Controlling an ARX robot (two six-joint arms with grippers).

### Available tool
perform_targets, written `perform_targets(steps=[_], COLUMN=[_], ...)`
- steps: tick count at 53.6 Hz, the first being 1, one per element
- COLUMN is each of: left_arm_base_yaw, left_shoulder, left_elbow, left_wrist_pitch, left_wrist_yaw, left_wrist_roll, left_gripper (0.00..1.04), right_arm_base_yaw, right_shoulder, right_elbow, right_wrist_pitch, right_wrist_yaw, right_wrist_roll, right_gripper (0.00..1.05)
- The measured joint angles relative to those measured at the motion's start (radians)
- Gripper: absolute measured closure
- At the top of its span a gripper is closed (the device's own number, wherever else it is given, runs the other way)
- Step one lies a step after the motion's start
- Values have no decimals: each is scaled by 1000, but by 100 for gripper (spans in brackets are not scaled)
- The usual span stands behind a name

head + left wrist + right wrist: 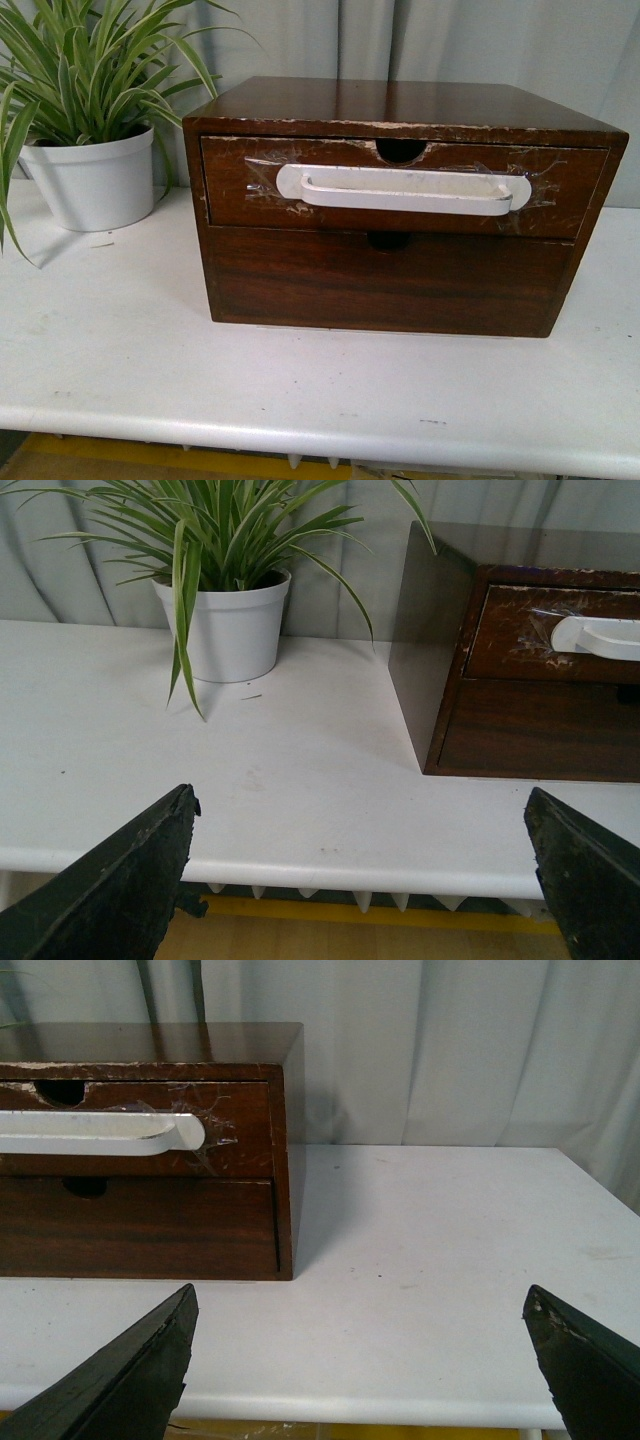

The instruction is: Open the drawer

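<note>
Drawer (405, 187) sits closed, well ahead of both wide-spread jaws

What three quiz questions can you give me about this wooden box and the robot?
1. True or false: the drawer with the white handle is pulled out.
2. What stands on the table beside the cabinet?
3. The left gripper and right gripper are: A open, B shut on the handle, C out of view.
Key: 1 false, it is shut. 2 a potted plant. 3 A.
</note>
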Motion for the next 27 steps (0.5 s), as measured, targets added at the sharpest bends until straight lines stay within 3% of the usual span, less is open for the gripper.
perform_targets(steps=[17, 22, 27], left_arm_base_yaw=[-2, -37, -93], left_shoulder=[3, 118, 209], left_elbow=[1, 83, 115], left_wrist_pitch=[-4, -209, -244], left_wrist_yaw=[-4, -49, -51], left_wrist_roll=[-5, -80, -97], left_gripper=[6, 6, 6], right_arm_base_yaw=[0, 14, 0], right_shoulder=[0, 68, 206], right_elbow=[0, 44, 98], right_wrist_pitch=[0, -105, -105], right_wrist_yaw=[0, 71, 34], right_wrist_roll=[0, 13, -7], right_gripper=[9, 9, 9])
